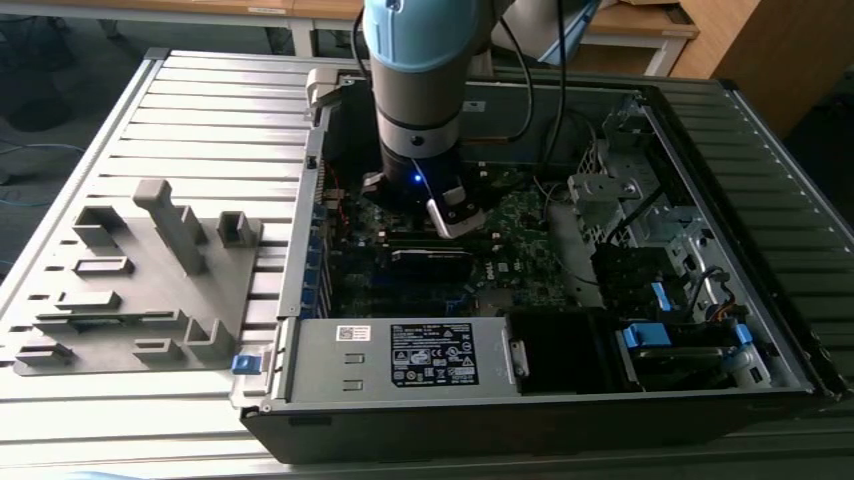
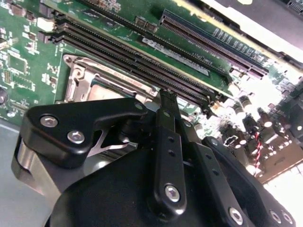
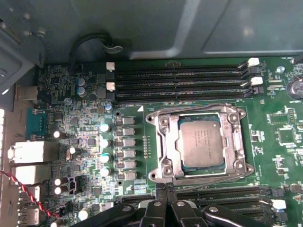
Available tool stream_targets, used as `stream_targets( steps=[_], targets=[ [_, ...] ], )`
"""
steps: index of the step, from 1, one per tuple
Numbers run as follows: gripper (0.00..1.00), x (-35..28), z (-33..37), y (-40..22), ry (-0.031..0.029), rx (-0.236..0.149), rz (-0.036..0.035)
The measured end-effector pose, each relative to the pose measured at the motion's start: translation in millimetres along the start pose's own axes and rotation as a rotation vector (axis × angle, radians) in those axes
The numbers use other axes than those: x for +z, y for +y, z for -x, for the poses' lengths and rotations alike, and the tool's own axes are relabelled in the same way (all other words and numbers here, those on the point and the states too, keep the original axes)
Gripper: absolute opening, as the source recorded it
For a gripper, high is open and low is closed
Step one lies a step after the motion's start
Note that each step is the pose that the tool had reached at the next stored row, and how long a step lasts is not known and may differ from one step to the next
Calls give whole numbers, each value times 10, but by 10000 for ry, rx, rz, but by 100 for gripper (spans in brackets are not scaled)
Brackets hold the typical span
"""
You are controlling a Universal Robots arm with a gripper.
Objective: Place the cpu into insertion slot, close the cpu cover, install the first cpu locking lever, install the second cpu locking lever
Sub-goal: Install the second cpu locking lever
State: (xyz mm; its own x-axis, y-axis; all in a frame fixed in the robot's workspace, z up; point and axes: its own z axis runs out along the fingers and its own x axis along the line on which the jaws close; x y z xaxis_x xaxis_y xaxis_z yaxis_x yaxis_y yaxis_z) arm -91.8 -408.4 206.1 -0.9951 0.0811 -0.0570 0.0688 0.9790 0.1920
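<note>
So the arm is reaching down into the open computer case [image 1: 561, 330], which is lying on a ribbed metal table [image 1: 200, 110]. In the exterior view, a grey fixture block [image 1: 134, 290] with slots and posts sits on the table to the exterior view's left of the case, well apart from the action. Inside the case near the front edge there's a metal box with a white label [image 1: 400, 355], and some blue clips [image 1: 647, 335] off to the exterior view's right.

The gripper [image 3: 164, 189] hangs just over the green motherboard [image 3: 85, 142], right beside the socket. Its fingers [image 2: 166, 101] look pressed together with nothing between them, tips sitting over the black memory slots [image 3: 180, 80] that run along the socket's side. There's a second bank of memory slots on the opposite side too, so the socket is boxed in by long black rails on both sides.

The cpu [image 3: 201, 142] is already sitting flat in the insertion slot [image 3: 176, 166], grey metal top facing up, edges square with the board. The cpu cover [image 3: 236, 142] is down over it, framing the chip through its window. A row of small silver capacitors [image 3: 104, 151] lines up just beside the socket.
</note>
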Motion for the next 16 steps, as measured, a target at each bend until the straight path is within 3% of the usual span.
stream_targets(
  steps=[5, 16],
  targets=[
    [11, 36, -31, -10, 2, -1, 6],
    [11, 55, -54, -15, 22, 22, 319]
  ],
)
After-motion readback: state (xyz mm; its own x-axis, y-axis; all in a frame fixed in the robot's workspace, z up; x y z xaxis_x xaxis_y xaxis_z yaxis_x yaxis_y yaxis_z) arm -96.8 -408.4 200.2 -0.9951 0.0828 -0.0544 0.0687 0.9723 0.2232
